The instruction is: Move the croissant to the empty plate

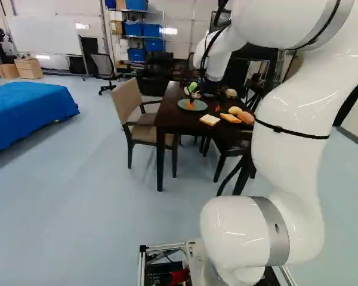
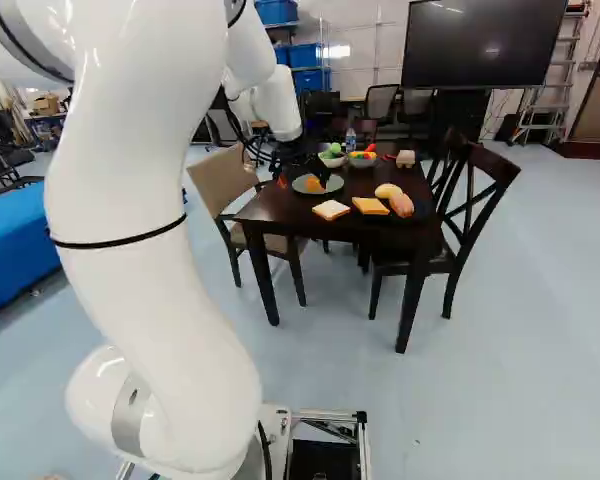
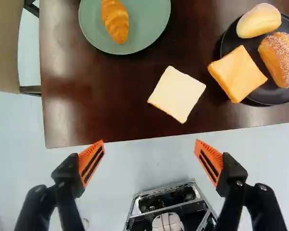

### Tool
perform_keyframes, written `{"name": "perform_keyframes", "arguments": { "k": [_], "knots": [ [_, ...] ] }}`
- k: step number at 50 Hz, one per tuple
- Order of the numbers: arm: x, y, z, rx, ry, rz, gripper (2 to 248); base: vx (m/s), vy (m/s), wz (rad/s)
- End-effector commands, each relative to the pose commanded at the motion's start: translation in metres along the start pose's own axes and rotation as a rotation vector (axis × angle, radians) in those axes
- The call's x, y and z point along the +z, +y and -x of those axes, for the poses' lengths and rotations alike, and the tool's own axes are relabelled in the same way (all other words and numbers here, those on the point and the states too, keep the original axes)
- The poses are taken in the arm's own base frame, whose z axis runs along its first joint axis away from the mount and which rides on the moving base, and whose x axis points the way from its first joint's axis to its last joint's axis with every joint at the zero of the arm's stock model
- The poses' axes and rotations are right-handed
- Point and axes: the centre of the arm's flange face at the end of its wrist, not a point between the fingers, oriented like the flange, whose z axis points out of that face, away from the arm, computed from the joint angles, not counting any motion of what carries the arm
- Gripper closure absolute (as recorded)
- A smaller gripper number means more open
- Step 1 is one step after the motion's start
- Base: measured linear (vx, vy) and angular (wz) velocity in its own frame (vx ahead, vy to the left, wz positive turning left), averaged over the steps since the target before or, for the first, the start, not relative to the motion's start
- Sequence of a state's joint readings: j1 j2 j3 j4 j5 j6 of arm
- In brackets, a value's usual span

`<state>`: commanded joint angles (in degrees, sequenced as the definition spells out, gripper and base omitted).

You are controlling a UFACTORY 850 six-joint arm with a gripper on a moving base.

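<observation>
In the right base view my gripper hangs over the table's near left part, by the green plate. The wrist view shows the gripper open, its orange pads wide apart with nothing between them. Ahead of it the croissant lies on the green plate, touching neither finger. The same plate shows in the left base view, partly behind the gripper. I see no empty plate.
A white bread slice lies on the dark table, closer to the fingers. Beside it a black plate holds a toast slice and two rolls. Bowls stand farther back; chairs flank the table.
</observation>
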<state>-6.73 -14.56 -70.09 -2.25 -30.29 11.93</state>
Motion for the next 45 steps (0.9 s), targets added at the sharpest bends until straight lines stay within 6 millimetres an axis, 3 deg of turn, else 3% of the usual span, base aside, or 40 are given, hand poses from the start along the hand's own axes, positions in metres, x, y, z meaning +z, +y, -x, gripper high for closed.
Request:
{"name": "perform_keyframes", "arguments": {
  "k": [23, 45],
  "knots": [
    [0.008, -0.003, 0.033, -0.034, 0.091, -0.029, 3, 0.000, 0.000, 0.000],
    [0.017, -0.004, 0.080, -0.075, 0.208, -0.064, 3, 0.000, 0.000, 0.000]
  ]
}}
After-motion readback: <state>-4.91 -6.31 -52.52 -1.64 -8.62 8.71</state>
